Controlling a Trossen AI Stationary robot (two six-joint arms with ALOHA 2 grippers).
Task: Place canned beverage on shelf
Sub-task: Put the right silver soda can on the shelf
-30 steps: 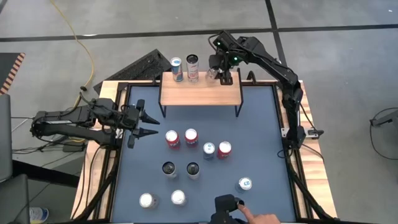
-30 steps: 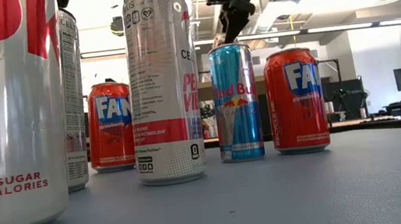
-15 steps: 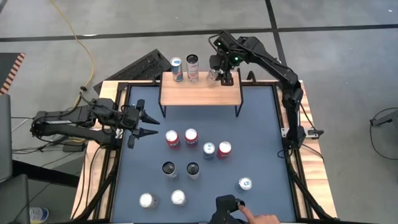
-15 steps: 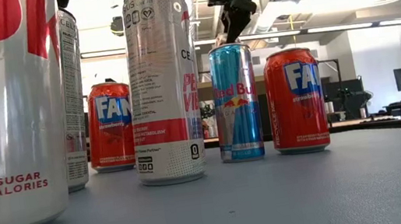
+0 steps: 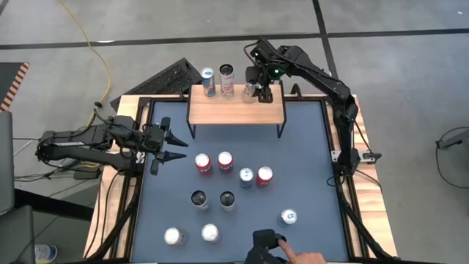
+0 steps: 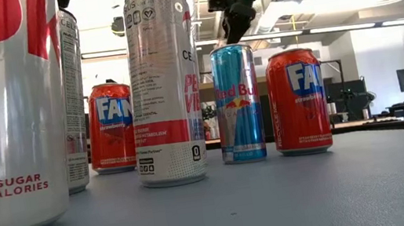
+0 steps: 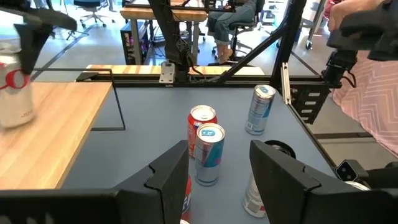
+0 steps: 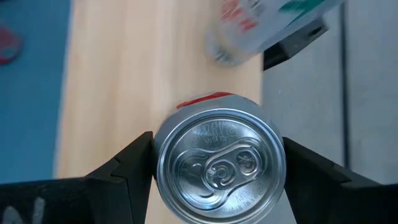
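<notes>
The right arm reaches over the shelf [image 5: 236,108] at the worktop's [image 5: 308,161] far edge — its gripper [image 5: 258,89] points down at a slant, fingers [image 8: 121,171] clamped on a can [image 8: 219,163] at the shelf's back right. The left arm is held high at the left edge, gripper [image 5: 170,145] with fingers apart, holding nothing.

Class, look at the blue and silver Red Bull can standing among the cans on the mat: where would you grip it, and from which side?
Grip the Red Bull can on its round side wall just under the rim, coming straight down from above. It stands upright with a red Fanta can close beside it, so a sideways approach looks crowded, while its top is clear.
</notes>
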